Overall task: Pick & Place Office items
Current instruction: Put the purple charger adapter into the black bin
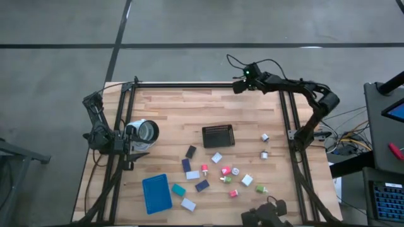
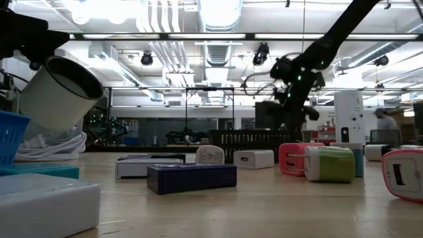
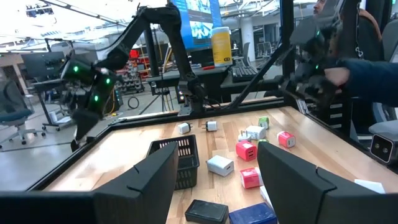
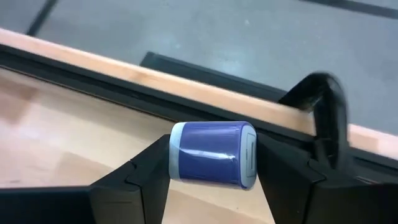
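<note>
The bench (image 1: 170, 110) is a pale wood-plank top inside a black frame, standing on a grey concrete floor (image 1: 189, 25) marked with dark lines. Beyond it, the low view shows a large workshop hall with ceiling strip lights, ducting and shelving; the left wrist view shows other dark robot arms, a monitor and a person's dark sleeve (image 3: 367, 68) at the far side.

A black mesh basket (image 1: 218, 135) sits near the middle of the bench, and a flat blue tray (image 1: 156, 193) lies toward the near left corner. The office items (image 1: 218, 173) are scattered between and beside them: navy, white, teal and black flat blocks near the tray, and pink, red, green and white small pieces further right, with two small white bits apart near the right rail. A white cylinder (image 1: 144, 131) lies on its side by the left arm.

The right end effector (image 4: 211, 168) hangs at the far edge of the bench near the back rail, its fingers clamped on a blue rounded item (image 4: 212, 154) with pale ends. The left end effector (image 3: 214, 174) waits at the left side of the bench with its fingers spread apart and nothing between them.

No writing or brand can be read on any piece.
</note>
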You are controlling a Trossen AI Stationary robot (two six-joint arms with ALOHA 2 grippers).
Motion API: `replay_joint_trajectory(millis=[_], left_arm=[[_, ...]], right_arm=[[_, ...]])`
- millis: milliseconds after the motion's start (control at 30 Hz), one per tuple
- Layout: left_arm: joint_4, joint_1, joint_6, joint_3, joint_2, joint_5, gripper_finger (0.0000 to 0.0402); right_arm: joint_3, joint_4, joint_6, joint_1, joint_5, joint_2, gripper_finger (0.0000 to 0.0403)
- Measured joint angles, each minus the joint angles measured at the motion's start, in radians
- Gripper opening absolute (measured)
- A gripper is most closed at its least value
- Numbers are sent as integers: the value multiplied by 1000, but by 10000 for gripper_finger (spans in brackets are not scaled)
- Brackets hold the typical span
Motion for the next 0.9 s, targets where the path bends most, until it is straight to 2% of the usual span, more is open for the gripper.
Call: replay_joint_trajectory(millis=[267, 600, 900], left_arm=[[0, 0, 0, 0, 0, 0, 225], [0, 0, 0, 0, 0, 0, 225], [0, 0, 0, 0, 0, 0, 225]], right_arm=[[0, -20, 0, 63, -211, -191, 203], [-4, -25, -59, 290, -222, -359, 208], [-34, -25, -104, 526, -221, -370, 209]])
